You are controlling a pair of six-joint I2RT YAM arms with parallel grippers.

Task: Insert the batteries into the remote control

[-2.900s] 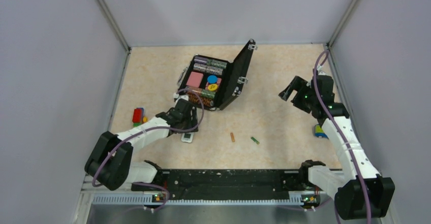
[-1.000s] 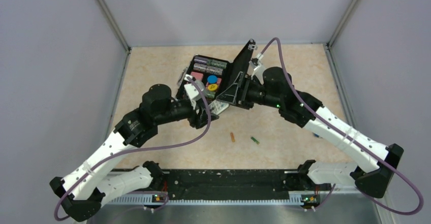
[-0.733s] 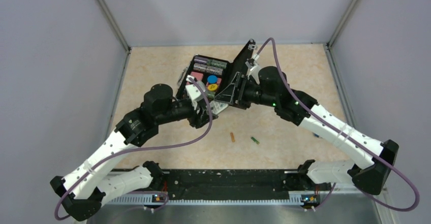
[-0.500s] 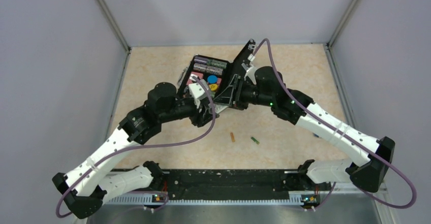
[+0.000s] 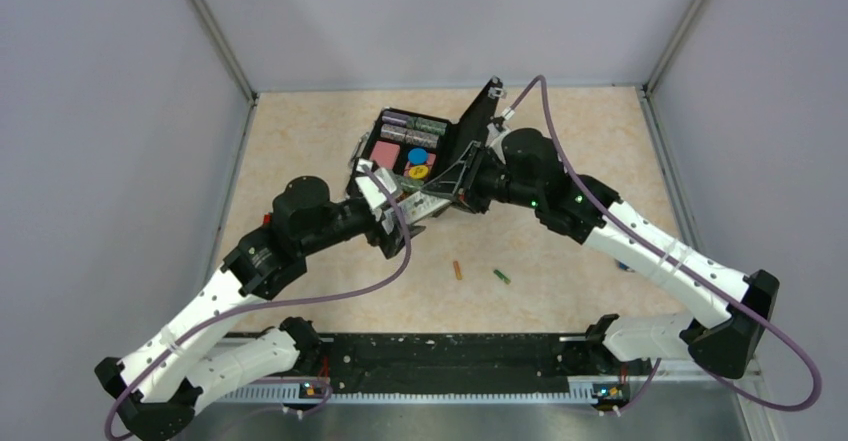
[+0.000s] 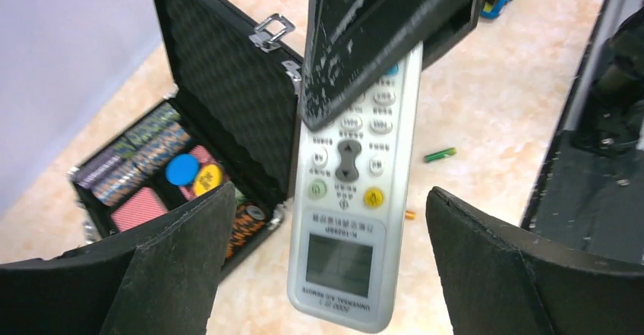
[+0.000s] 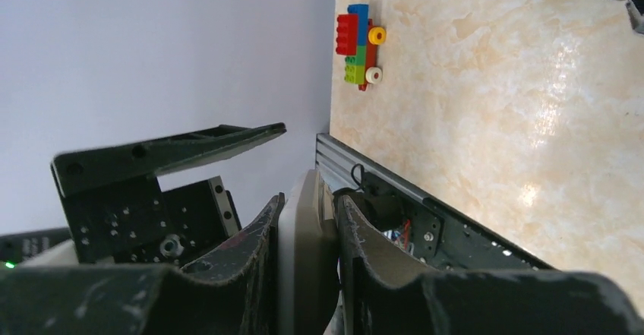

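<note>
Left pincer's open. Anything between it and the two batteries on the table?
Nothing visible lies on the table between the left pincer and the orange battery or green battery. But the remote, gripped by the right pincer, sits between the left one's open jaws, so it probably must back off first.

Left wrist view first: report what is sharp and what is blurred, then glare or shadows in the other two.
Left wrist: the remote control is sharpest at its display, its far keys softer. Right wrist: white glare on the table, the block toy crisp, the near fingers of the right gripper out of focus. Top external: even light, only faint shadows under the arms.
</note>
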